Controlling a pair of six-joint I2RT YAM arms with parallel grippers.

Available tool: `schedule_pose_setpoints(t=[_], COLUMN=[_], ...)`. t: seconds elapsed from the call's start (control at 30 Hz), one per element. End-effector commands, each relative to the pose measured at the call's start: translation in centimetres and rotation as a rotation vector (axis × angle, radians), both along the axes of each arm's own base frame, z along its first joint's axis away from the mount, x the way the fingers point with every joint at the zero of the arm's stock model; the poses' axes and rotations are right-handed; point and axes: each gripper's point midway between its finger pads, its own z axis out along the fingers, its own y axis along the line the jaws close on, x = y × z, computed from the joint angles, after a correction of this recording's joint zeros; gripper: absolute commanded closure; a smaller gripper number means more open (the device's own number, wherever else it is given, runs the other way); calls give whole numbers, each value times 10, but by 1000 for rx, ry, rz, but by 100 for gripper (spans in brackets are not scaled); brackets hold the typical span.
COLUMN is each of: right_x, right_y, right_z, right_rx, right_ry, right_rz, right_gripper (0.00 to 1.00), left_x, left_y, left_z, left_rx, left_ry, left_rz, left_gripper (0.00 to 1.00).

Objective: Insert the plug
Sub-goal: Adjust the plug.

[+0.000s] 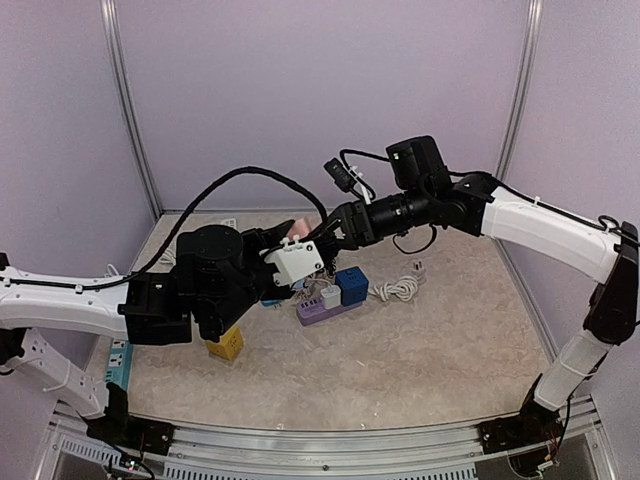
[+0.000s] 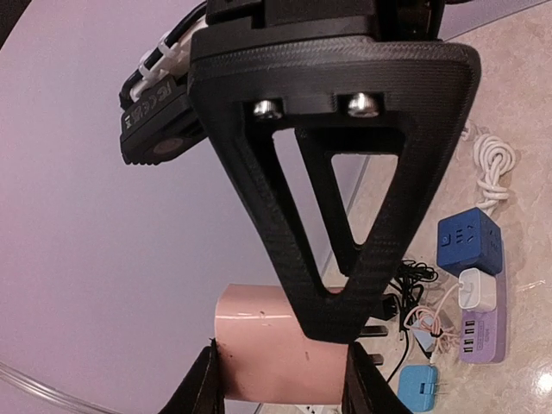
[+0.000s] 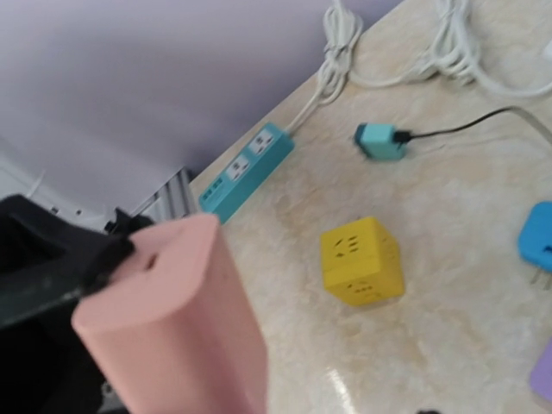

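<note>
A plain pink block (image 3: 172,319) fills the lower left. At centre sits a yellow cube socket (image 3: 362,260), with a teal power strip (image 3: 247,170) above-left, on a beige marbled tabletop (image 3: 448,345).

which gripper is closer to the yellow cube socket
left. the left gripper, holding a pink block, hangs back-right of the yellow cube socket; the right gripper sits farther right, past that block
</note>
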Motion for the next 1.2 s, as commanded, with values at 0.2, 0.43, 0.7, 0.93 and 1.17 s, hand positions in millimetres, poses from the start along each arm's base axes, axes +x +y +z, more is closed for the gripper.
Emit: schedule_pose_setpoints(t=[0.2,0.43,0.7,0.93,1.17], right_x=[-9,-12,-25,-55,-73], right_y=[22,27,6,-16,-27], right_z=[6,8,34,80,109], right_rx=[49,68,86,220,347], right_ry=[-4,-3,-166,-414,-559], right_rz=[91,123,140,235,272], right_gripper=[48,100,100,100,100], left_x=[-3,-4,-4,-36,-72], left_y=[-10,-11,1,22,-4], left_z=[-6,-8,0,39,70], left_rx=[-2,-5,-262,-655,-720], left_ry=[8,19,221,475,616], left_rz=[-33,-48,-104,-424,-670], left_gripper=[100,100,12,6,17])
